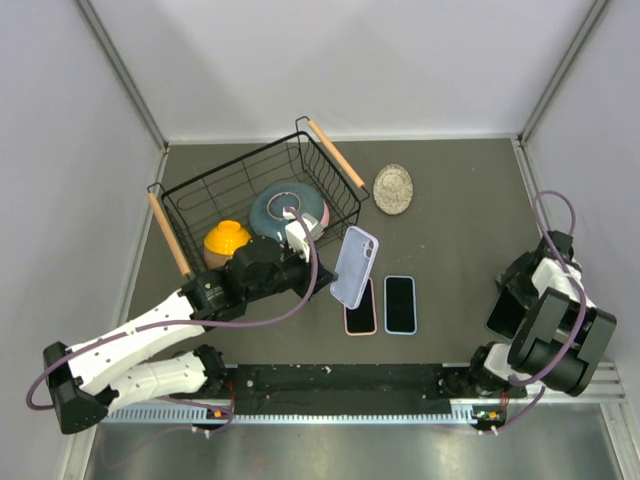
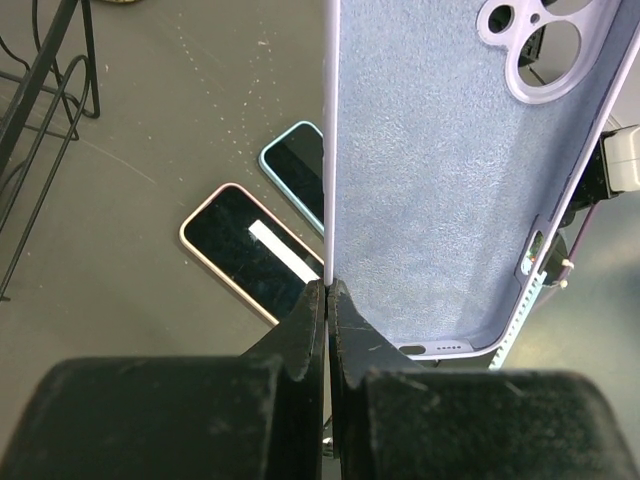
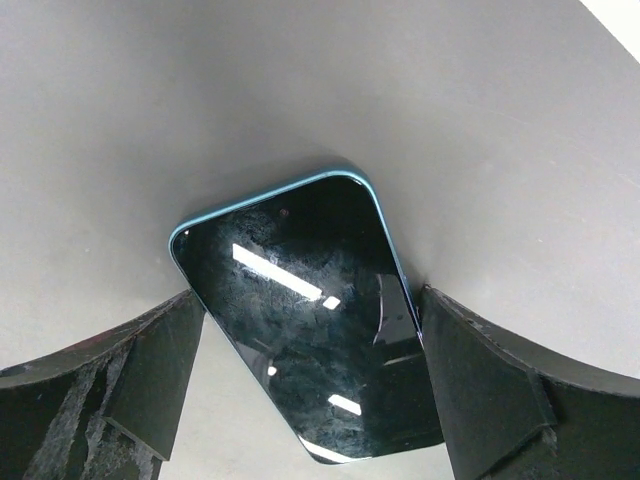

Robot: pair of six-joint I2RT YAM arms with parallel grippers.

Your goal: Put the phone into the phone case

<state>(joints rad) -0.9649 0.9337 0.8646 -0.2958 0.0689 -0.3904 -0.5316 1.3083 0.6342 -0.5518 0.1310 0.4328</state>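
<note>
My left gripper (image 1: 325, 268) (image 2: 328, 290) is shut on the long edge of a lilac phone case (image 1: 355, 267) (image 2: 440, 170). It holds the case upright above the table, open side showing. Below it lie a pink-rimmed phone (image 1: 360, 306) (image 2: 250, 250) and a teal-rimmed phone (image 1: 400, 303) (image 2: 295, 165), both screen up. At the far right, my right gripper (image 1: 507, 308) (image 3: 310, 320) has another teal-rimmed phone (image 3: 300, 280) across its jaws, one finger against each long edge. That phone rests on the surface.
A black wire basket (image 1: 200, 200) with wooden handles stands at the back left. It holds a yellow-orange item (image 1: 227, 240) and a teal plate (image 1: 285, 208). A grey round disc (image 1: 393, 189) lies right of the basket.
</note>
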